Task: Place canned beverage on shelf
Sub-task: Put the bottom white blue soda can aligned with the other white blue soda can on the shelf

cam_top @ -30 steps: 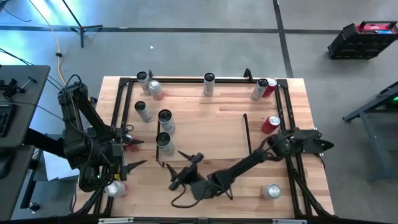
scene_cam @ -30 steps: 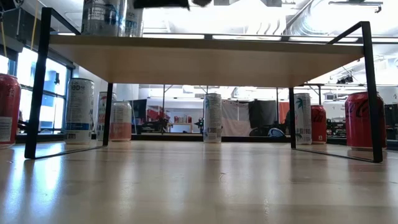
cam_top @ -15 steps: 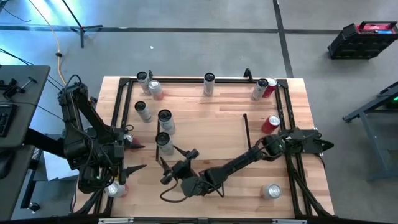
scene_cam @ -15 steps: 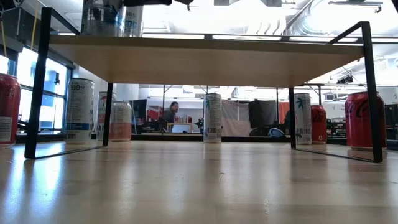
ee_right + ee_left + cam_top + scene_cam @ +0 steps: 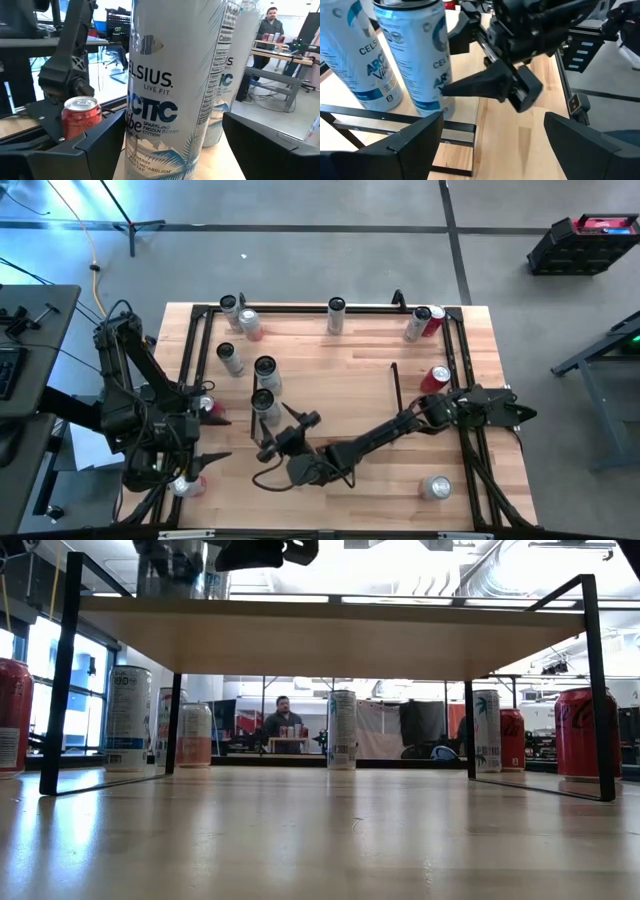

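The tall white-and-blue slim can (image 5: 262, 405) stands upright on the left end of the low light-wood shelf with black wire end frames (image 5: 330, 395). A second white slim can (image 5: 266, 370) stands just behind it on the same board. The right gripper (image 5: 280, 430) is at the front can, fingers spread wide to either side of it. Whether the pads touch it I cannot tell.

Judging from this, the can is already placed. What is left is to nudge it farther back on the shelf, then back the gripper away without tipping it.

The left gripper (image 5: 212, 430) waits off the shelf's left end, jaws apart and empty. More cans stand on the tabletop around the shelf, among them a red can (image 5: 435, 380) to its right.
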